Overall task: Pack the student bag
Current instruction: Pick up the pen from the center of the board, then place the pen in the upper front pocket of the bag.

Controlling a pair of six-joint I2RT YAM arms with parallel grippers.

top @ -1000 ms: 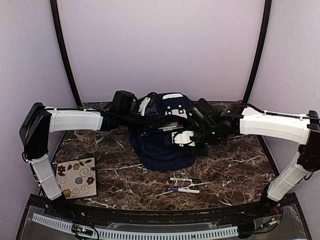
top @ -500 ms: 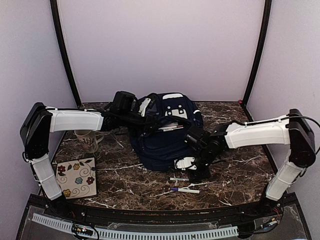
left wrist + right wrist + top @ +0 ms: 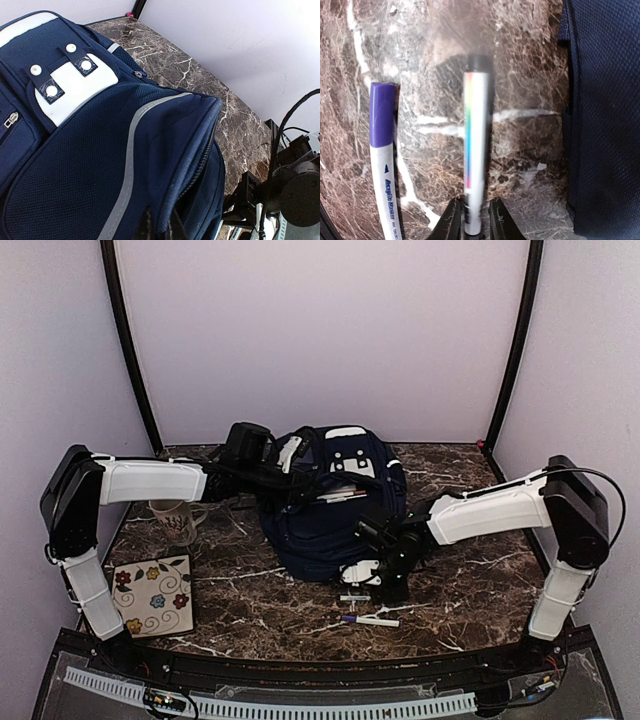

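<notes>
1. Student bag (image 3: 330, 525) sits on the bench (image 3: 470, 570) at the centre of the overhead view. The left arm (image 3: 150, 480) reaches in from the left, and its jaws are clenched on the fabric edge beside the zip.
2. The right arm (image 3: 490, 510) is down at lower centre, just below the bag. Its jaws straddle the end of a white marker (image 3: 476, 150) lying flat beside a purple-capped marker (image 3: 382, 150). They do not grip it yet.
3. The step in hand looks like picking up the white marker. The next move calls for a firm pinch, a lift clear of its neighbour, then a carry to the bag's opening.
</notes>
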